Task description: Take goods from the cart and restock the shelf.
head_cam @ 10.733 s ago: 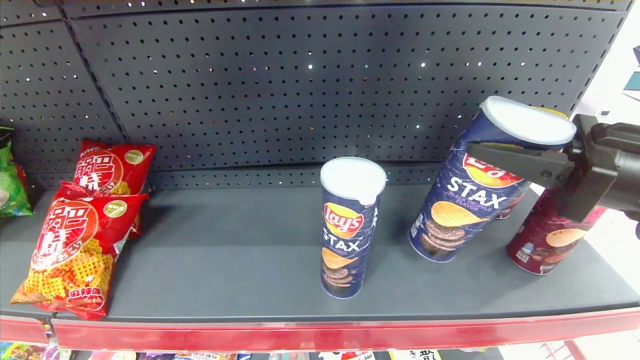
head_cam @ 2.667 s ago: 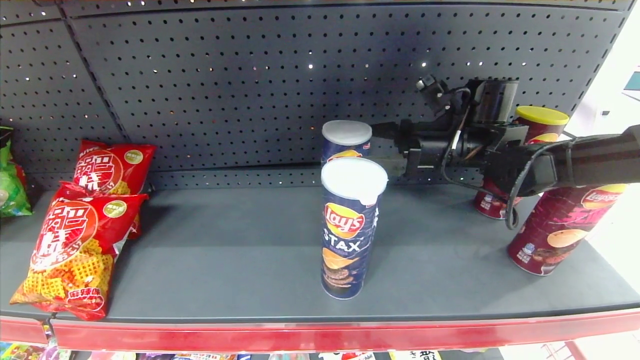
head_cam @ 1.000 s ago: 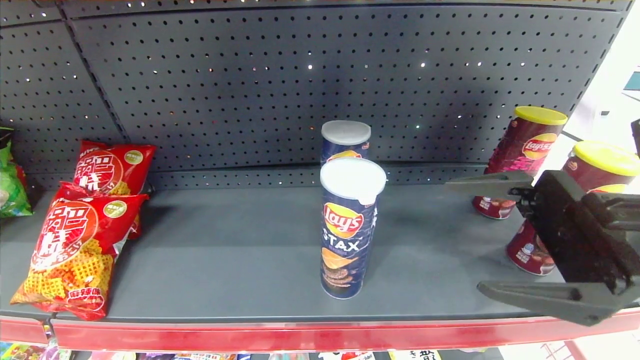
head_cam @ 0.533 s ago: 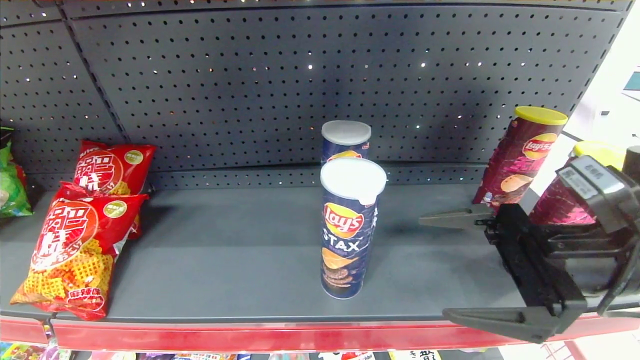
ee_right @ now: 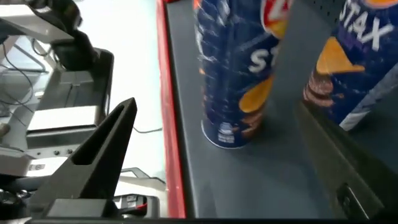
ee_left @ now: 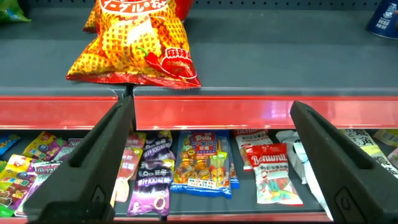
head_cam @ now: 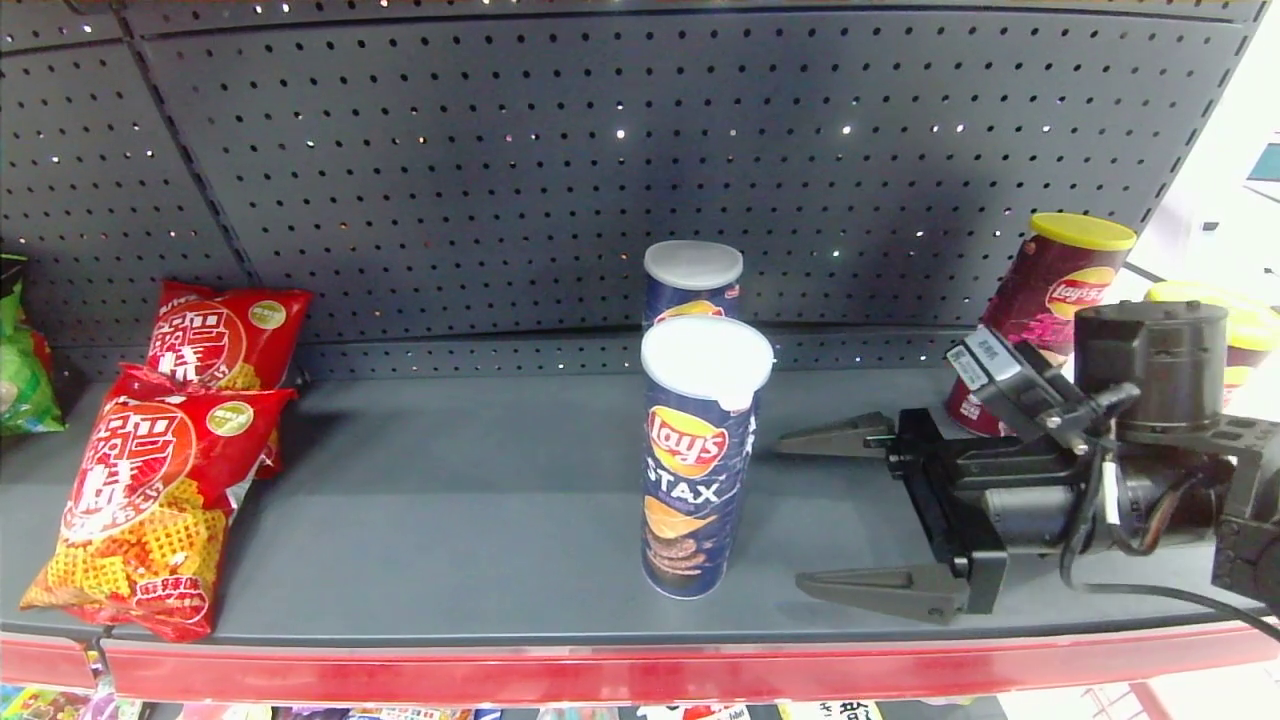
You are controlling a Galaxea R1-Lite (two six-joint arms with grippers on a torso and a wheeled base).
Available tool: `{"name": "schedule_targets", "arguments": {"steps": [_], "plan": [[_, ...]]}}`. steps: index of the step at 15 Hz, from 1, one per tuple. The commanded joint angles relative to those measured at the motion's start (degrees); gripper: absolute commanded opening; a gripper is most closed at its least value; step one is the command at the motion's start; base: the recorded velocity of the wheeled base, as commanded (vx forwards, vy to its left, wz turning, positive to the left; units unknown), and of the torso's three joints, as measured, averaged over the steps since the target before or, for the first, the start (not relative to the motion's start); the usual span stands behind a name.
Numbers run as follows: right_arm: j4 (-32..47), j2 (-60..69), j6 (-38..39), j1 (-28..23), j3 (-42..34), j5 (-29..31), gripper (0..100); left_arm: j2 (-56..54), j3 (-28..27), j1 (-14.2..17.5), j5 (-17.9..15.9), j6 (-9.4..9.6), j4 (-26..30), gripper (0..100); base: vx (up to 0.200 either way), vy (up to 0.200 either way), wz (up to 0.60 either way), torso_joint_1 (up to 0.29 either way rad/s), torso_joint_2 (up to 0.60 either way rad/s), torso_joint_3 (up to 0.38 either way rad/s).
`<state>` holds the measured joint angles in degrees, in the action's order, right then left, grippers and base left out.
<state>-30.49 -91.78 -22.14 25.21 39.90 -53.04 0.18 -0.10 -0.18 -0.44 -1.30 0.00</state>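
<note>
On the shelf [head_cam: 450, 520] I count two dark blue chip cans [head_cam: 705, 460], one near the front edge and the other behind it by the back wall. Two yellow-lidded maroon chip cans [head_cam: 1060, 270] stand at the right end. Two red snack bags [head_cam: 150, 500] lie at the left end, and one green bag [head_cam: 20, 370] sits at the left edge beside them.

Navy can [head_cam: 695, 470], white lid [head_cam: 706, 355], red-lipped shelf [head_cam: 450, 510]
</note>
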Motion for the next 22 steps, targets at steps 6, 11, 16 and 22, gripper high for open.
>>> {"name": "schedule_targets", "arguments": {"steps": [6,11,16,22], "plan": [[-0.01,-8.85,-0.27,-1.39,5.45,0.48,100,0.08,0.01,0.01,0.00,-0.01,0.00,100,0.000,0.000,0.00,0.000,0.00,0.000],[0.08,-10.96,0.17,-0.86,7.30,1.45,100,0.08,0.01,0.01,0.00,-0.01,0.00,100,0.000,0.000,0.00,0.000,0.00,0.000],[0.25,-11.84,0.25,-0.60,8.62,2.15,100,0.08,0.01,0.01,0.00,-0.01,0.00,100,0.000,0.000,0.00,0.000,0.00,0.000],[0.52,-11.14,0.52,0.54,8.44,2.33,100,0.08,0.01,0.01,0.00,-0.01,0.00,100,0.000,0.000,0.00,0.000,0.00,0.000]]}}
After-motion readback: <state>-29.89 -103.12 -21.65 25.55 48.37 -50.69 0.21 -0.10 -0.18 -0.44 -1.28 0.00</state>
